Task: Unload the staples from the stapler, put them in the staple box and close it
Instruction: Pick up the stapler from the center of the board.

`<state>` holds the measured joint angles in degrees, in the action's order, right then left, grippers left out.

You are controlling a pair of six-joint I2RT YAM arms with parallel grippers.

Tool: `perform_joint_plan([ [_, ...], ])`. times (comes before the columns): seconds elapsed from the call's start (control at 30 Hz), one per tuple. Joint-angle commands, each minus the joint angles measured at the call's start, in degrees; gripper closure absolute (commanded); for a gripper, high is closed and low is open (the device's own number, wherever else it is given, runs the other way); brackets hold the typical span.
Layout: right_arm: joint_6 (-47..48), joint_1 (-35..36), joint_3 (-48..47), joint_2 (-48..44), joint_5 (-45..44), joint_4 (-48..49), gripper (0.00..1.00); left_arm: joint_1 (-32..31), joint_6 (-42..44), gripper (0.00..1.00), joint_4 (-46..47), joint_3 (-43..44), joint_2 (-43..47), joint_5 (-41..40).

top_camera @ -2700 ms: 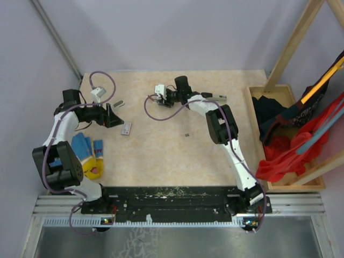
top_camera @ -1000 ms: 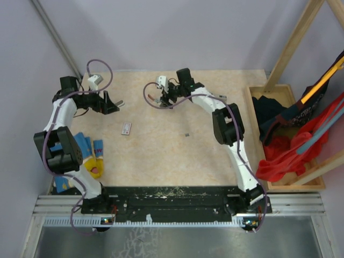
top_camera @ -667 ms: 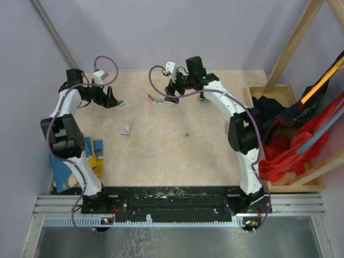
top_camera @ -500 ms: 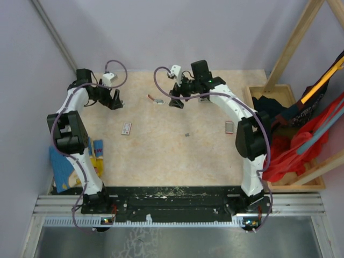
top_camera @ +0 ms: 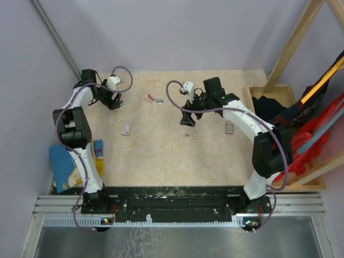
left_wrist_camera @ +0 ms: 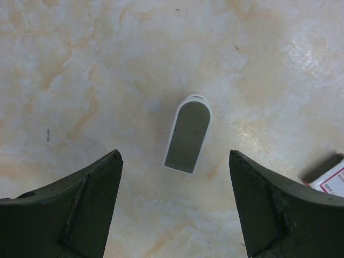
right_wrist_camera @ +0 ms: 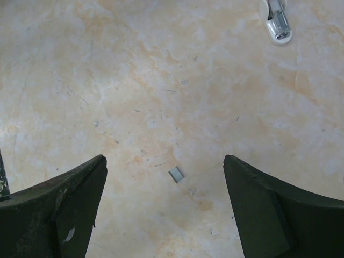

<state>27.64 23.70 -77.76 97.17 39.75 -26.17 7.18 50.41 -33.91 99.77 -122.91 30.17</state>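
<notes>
Mid-unloading, the left tool [left_wrist_camera: 173, 161] gapes over the stapler [left_wrist_camera: 187, 134] and the right tool [right_wrist_camera: 164, 161] gapes over a loose staple [right_wrist_camera: 176, 174], so probably a pickup next.

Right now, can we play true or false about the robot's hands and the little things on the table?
1. Both grippers are open. True: the left gripper and the right gripper both have their fingers spread wide.
2. The left gripper is squeezing the stapler. False: the stapler lies on the table between the open fingers, and neither finger touches it.
3. A tiny staple lies on the table under the right gripper. True: the staple sits well below its fingers.
4. The right gripper holds a white-and-red tag. False: it holds nothing, and a white-and-red tag lies flat on the table.
</notes>
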Motion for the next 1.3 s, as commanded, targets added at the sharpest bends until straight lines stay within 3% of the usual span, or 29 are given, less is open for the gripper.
perform_joint_plan([
  [0.0,-1.7,-0.3,1.0,-4.9,3.8,3.5,0.11,0.1,4.0,0.17,0.9,3.0,-2.4,-0.9],
  [0.5,0.2,-0.3,3.1,-5.3,6.0,2.1,0.11,0.0,5.3,0.39,-0.7,4.6,-7.4,-0.1],
  [0.8,2.8,-0.3,2.6,-4.8,7.4,0.2,0.12,0.1,4.3,0.78,-2.5,5.1,-7.8,2.8],
  [1.27,15.2,-0.2,10.3,-10.9,11.6,5.7,0.14,0.1,0.0,0.92,-18.3,5.7,-0.8,21.7],
])
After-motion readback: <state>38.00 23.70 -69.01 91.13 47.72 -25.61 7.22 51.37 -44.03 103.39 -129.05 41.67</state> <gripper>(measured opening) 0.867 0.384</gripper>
